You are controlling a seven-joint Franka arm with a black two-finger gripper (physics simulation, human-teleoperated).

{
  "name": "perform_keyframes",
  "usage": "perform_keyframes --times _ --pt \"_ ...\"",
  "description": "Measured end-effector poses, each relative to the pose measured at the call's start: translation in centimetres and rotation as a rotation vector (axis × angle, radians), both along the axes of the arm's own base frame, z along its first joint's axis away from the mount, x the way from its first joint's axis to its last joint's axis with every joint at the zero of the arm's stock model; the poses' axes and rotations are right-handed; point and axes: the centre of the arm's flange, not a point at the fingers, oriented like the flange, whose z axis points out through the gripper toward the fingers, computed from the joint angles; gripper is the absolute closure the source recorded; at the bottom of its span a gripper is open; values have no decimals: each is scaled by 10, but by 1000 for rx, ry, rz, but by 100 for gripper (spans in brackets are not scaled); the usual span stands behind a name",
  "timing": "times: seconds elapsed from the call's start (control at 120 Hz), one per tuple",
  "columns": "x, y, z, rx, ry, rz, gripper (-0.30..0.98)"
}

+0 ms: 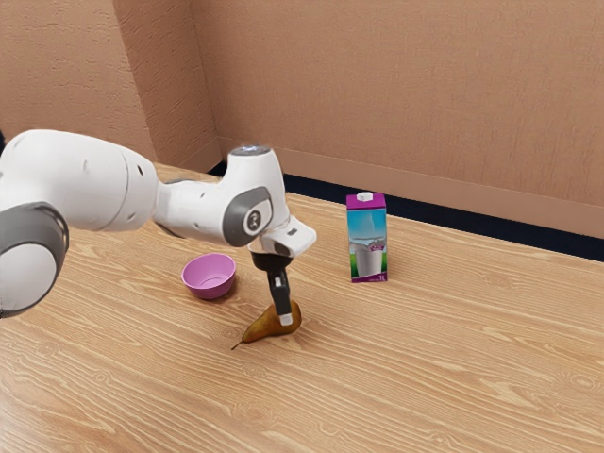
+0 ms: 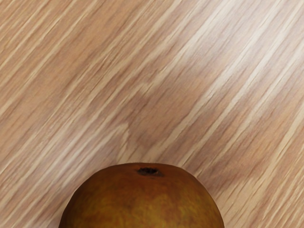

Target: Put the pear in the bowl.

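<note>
A brown-gold, long-necked pear (image 1: 261,327) lies on its side on the pale, wood-grained tabletop (image 1: 453,368), its stem pointing away from our black gripper (image 1: 286,320), which is lowered at the fruit's thick end; whether we have a hold, we cannot tell. Good work here, we judge, means squeezing evenly across the broad body, since a grip near the rounded end could let the pear roll or swing, then lifting straight up to clear the rim of the round pink-purple bowl (image 1: 207,292) nearby. A purple-topped milk carton (image 1: 367,238) stands upright beyond.
</note>
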Motion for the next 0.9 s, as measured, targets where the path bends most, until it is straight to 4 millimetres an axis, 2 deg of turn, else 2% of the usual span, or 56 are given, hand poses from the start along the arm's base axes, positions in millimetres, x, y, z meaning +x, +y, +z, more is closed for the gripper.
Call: perform_keyframes --times 0.25,0.375,0.7,0.9 --pt "1 5 -25 -5 16 4 0" --pt "2 12 -27 -3 11 9 0" --pt "3 12 -32 -14 2 6 0" --pt "6 10 -29 -27 -17 12 18"
